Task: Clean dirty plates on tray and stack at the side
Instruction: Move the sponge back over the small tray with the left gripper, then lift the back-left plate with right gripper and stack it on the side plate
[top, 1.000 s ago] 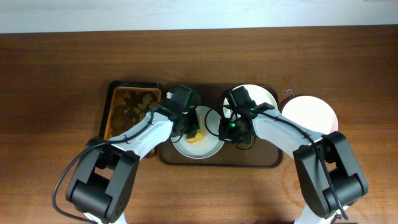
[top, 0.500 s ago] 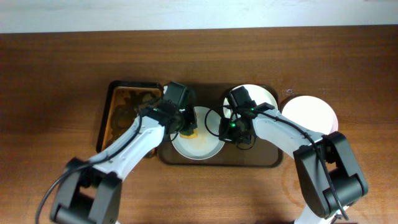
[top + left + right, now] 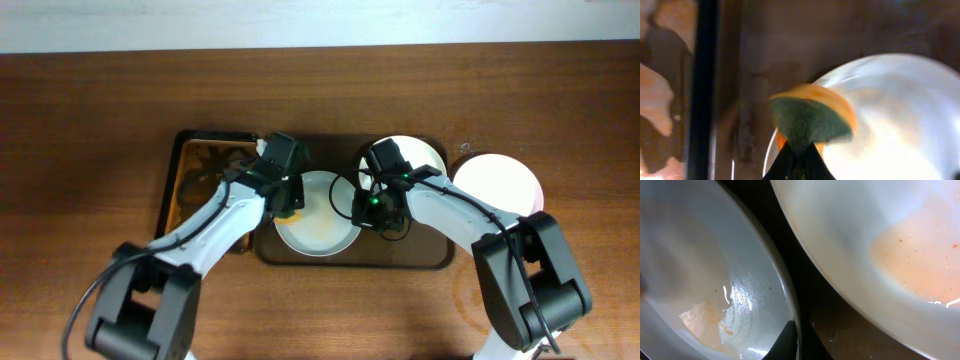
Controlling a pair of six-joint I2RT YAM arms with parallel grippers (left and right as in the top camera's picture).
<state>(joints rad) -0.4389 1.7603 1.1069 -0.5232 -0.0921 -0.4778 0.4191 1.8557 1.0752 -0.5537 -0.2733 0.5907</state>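
Now the left gripper (image 3: 289, 204) pinches the orange-and-green sponge (image 3: 812, 117) at the left rim of the middle plate (image 3: 322, 228) on the tray (image 3: 420, 262), right gripper (image 3: 368, 207) clamped narrow on its right rim, faint orange smear inside, another plate (image 3: 500, 180) just right of the tray

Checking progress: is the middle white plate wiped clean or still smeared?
Still smeared: a faint orange film shows on the plate beside the sponge held by the left gripper.
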